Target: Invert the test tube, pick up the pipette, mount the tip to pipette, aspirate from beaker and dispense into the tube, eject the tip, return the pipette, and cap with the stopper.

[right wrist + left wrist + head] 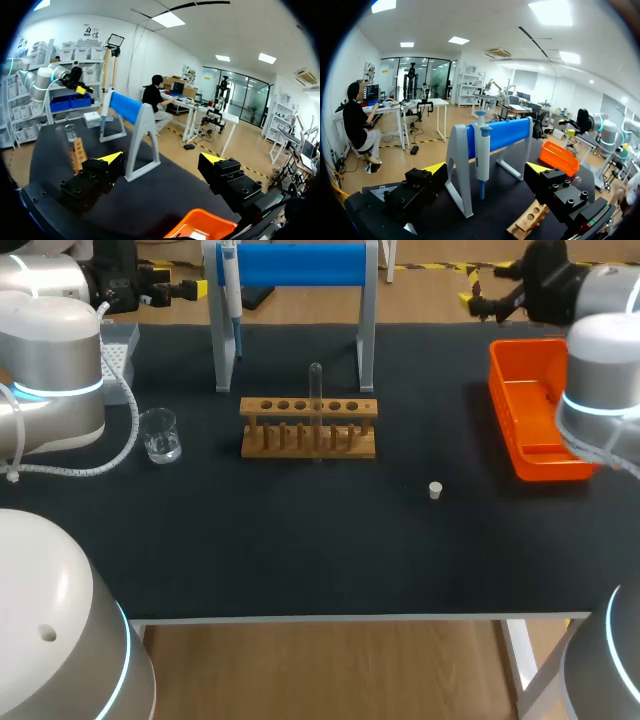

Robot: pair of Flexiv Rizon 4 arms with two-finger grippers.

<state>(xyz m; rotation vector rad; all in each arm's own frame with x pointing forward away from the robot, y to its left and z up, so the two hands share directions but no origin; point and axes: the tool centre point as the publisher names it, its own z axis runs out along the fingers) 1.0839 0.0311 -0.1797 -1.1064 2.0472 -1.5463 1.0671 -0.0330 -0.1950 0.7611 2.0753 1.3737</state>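
Two grippers, mine, both spread wide, holding nothing: left gripper [486,169], right gripper [161,159]. One pipette [482,150] hangs on stand [457,165], directly ahead of left gripper. One rack [77,152] sits ahead of right gripper.

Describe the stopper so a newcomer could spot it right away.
Find the wooden rack in the middle of the black table, then the orange tray at the right. Between them, nearer the front edge, sits the stopper: a tiny white plug, alone on bare tabletop, touching nothing.
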